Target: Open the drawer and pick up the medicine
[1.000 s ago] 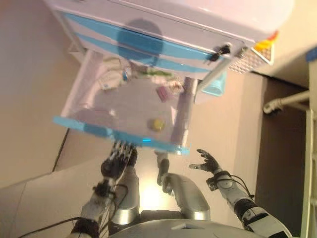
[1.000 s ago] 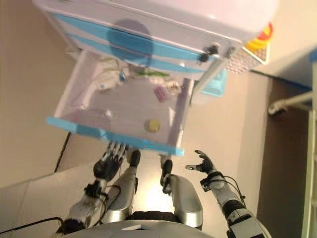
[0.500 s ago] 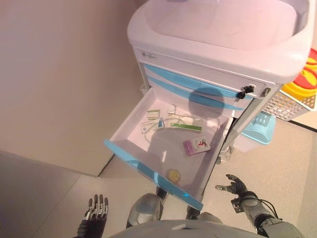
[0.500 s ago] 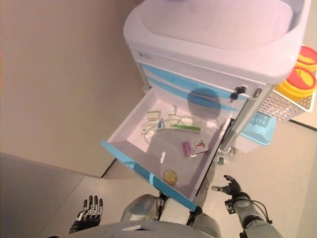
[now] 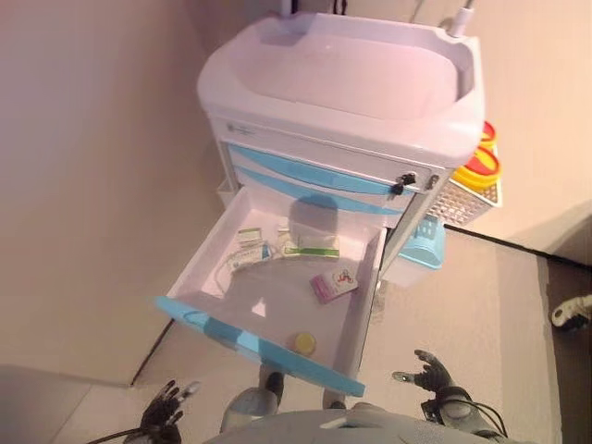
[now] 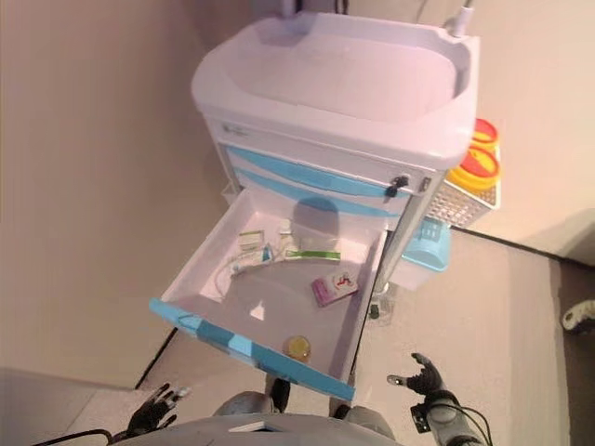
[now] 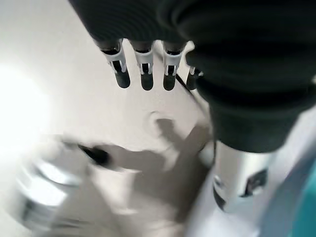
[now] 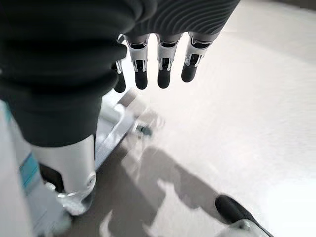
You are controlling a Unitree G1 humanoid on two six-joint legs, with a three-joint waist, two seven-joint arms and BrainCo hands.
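A white cart [image 5: 342,83] with blue drawer fronts stands ahead, its lowest drawer [image 5: 259,347] pulled open. Inside lie a purple medicine box [image 5: 333,285], a green-striped box [image 5: 310,248], small white packets [image 5: 248,252] and a round yellow tin [image 5: 302,343]. My left hand [image 5: 166,418] hangs low at the bottom left, open and empty, below the drawer front. My right hand [image 5: 427,375] is low at the bottom right, open and empty, right of the drawer. Both wrist views show straight fingers [image 7: 143,69] [image 8: 163,64] over the floor.
A wire basket with yellow-red containers [image 5: 476,176] and a light blue bin [image 5: 421,245] hang on the cart's right side. A wall stands to the left. A white caster wheel stands at the far right on darker floor.
The whole view has shifted: the camera now sees the cart from higher up and farther back. Both hands have dropped lower in the picture, away from the drawer front.
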